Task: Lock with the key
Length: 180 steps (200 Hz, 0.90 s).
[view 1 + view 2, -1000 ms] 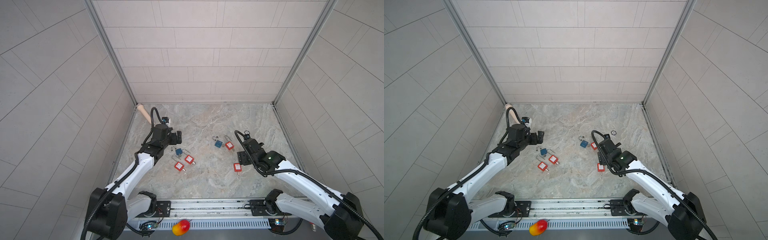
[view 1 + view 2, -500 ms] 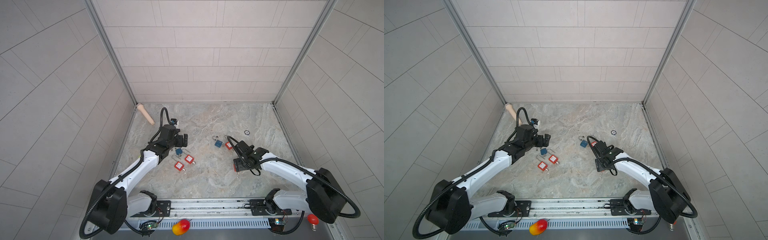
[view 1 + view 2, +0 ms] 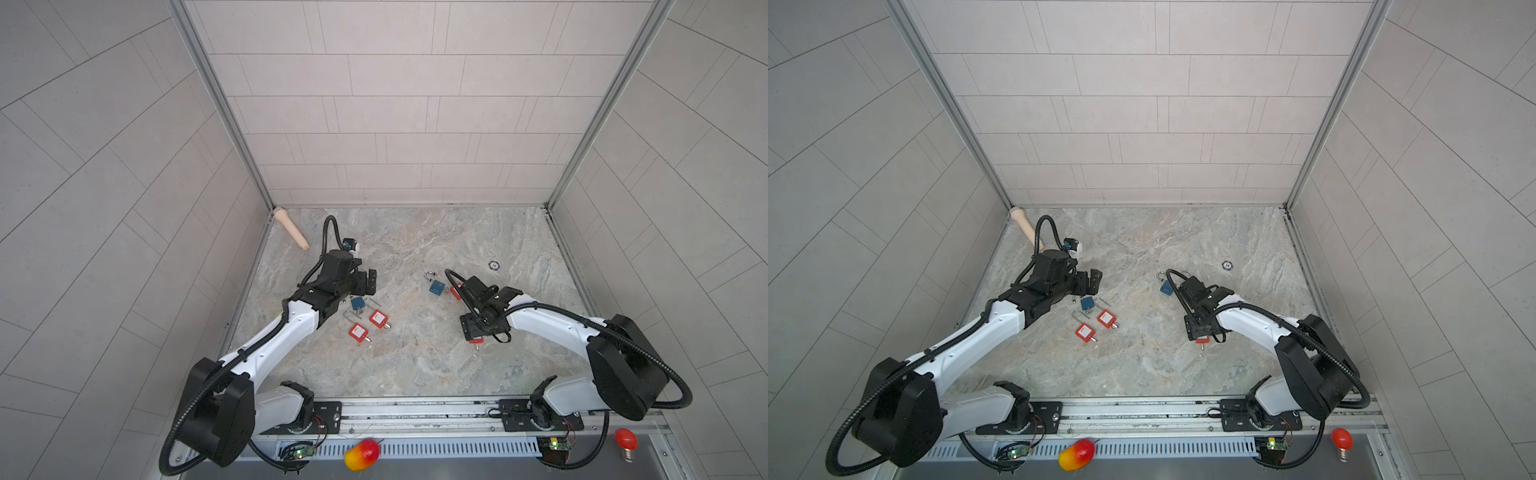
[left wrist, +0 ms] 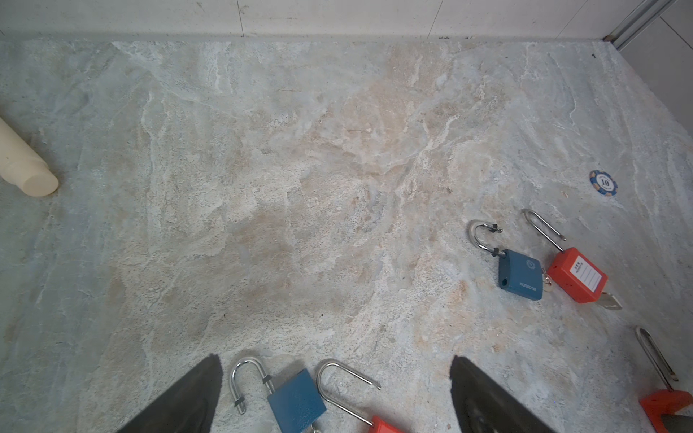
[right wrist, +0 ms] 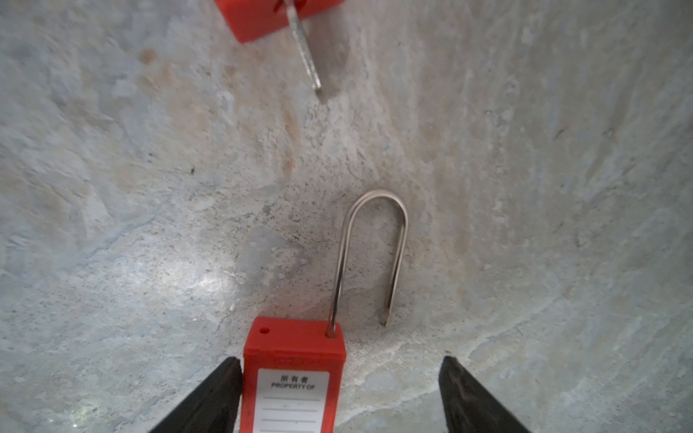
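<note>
R gripper (image 5: pixel 340 360) hangs low over a red lock (image 5: pixel 294 378), jaws spread wide, not pinching. The lock lies flat on the stone table (image 5: pixel 525 187), but not in the middle of the jaws. It sits right by one finger (image 5: pixel 210 397), far from the other. If the jaws shut now, that finger prob. shoves the lock sideways and it spins or slips out. Its metal loop (image 5: pixel 375 255) is open w/ the free leg swung away from its hole, so a push down could miss. L gripper (image 4: pixel 335 358) is spread too, holding nothing, over a blue lock (image 4: pixel 296 399).

Hard to see: the lock's bottom half is cut off in the R wrist view, so no key shows there. In a top view only a red bit and the key (image 3: pixel 477 345) poke out from under the gripper. Can't tell if the finger touches the lock. A 2nd red lock (image 5: pixel 262 18) is blurry and half out of frame.
</note>
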Each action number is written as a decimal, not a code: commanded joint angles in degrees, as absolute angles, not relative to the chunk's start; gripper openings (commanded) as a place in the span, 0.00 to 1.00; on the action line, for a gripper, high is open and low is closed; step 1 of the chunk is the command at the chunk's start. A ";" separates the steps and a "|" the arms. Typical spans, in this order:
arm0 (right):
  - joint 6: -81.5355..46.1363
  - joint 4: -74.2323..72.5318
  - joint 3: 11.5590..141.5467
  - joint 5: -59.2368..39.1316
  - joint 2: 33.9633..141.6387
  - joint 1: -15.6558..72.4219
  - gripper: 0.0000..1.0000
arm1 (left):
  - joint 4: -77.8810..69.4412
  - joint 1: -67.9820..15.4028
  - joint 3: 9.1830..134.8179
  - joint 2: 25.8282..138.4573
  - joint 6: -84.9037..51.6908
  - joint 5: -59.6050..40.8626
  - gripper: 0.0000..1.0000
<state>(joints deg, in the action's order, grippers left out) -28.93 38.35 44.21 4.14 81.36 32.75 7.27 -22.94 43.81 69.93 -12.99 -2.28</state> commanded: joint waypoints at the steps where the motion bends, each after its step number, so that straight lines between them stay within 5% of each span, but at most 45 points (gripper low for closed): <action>1: -28.24 41.16 43.94 6.24 80.15 33.12 0.84 | 7.82 -23.36 45.07 70.33 -12.63 -1.50 1.00; 180: -21.66 40.35 43.95 -0.96 85.12 32.23 0.53 | 9.04 -24.08 44.21 69.07 -12.62 -0.88 1.00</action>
